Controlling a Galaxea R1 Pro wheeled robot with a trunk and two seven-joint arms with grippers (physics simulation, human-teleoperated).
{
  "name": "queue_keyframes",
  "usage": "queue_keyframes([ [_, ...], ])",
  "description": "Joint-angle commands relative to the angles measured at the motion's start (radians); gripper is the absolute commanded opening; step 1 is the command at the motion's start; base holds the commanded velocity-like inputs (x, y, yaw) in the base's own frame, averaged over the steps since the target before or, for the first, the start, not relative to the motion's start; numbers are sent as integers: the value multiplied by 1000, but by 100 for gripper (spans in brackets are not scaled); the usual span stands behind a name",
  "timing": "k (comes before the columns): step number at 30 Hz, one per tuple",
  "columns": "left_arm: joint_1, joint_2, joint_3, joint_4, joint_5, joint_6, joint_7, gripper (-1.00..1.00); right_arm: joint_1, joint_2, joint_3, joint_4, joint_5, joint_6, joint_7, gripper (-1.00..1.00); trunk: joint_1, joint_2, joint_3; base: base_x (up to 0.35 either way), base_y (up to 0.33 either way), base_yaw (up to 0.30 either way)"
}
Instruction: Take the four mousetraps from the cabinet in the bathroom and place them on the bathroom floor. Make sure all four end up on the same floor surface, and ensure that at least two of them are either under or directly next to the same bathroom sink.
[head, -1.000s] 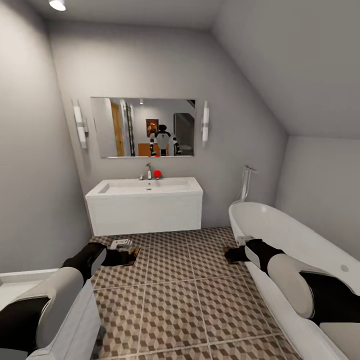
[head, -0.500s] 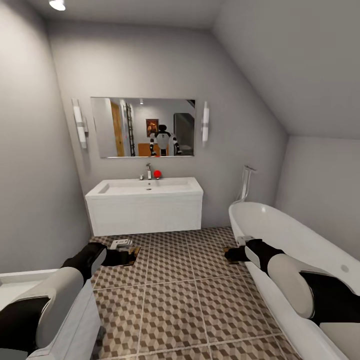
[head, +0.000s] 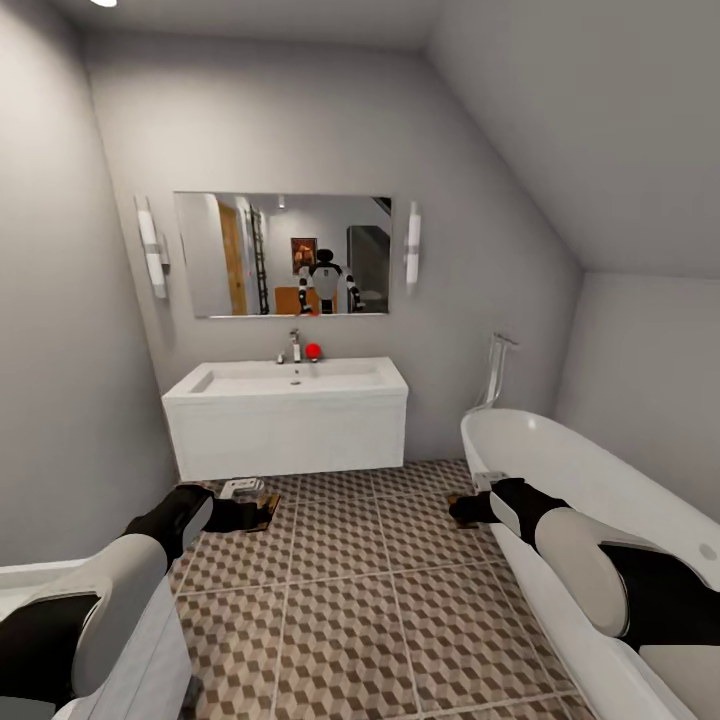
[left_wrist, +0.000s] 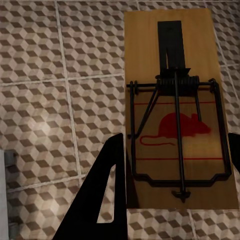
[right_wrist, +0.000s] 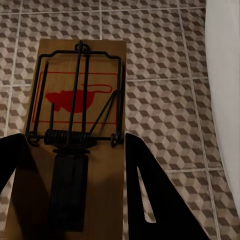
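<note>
Whole head picture shifted against a second ago: sink (head: 286, 415) sits a touch larger and lower, mirror edge and left wall lamp slid outward, ceiling light nearly gone off the top, while both arms hold the same place in the picture. Reads as base or head creeping forward toward the vanity, not as any move of the things. Left side: left gripper (head: 262, 513) held low over the bathroom floor (head: 350, 590), in front of the sink's left end, near it but not yet under it. Left wrist view shows a mousetrap (left_wrist: 175, 107) lying flat between the two dark fingers (left_wrist: 105, 195), wire frame and red mouse print up; fingers flank the board's edges, so gripper closed on it and carrying it. A small pale item at that hand is part of the gripper itself. Centre: open patterned tile, no trap lying loose there. Right side: right gripper (head: 455, 508) beside the bathtub (head: 560, 480) wall, likewise clamped on a second mousetrap (right_wrist: 75, 130), board between both fingers (right_wrist: 150, 200), white tub side along one edge of that view. Judgement: approach phase, two traps in hand; set-down near the sink not yet done, remaining pair not accounted for here.
</note>
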Motion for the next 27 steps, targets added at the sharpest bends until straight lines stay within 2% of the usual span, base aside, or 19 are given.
queue_keyframes([
  [1,-1,0,8,-1,-7,6,-5,-100,-1,0,-8,-1,7,4,5,-100,1,-1,-1,315,0,0],
  [12,-1,0,8,-1,-7,6,-5,-100,-1,0,-8,-1,7,4,4,-100,1,-1,-1,283,0,0],
  [27,-1,-1,8,-1,-7,6,-6,-100,-1,0,-8,-1,7,4,3,-100,1,-1,-1,38,0,0],
])
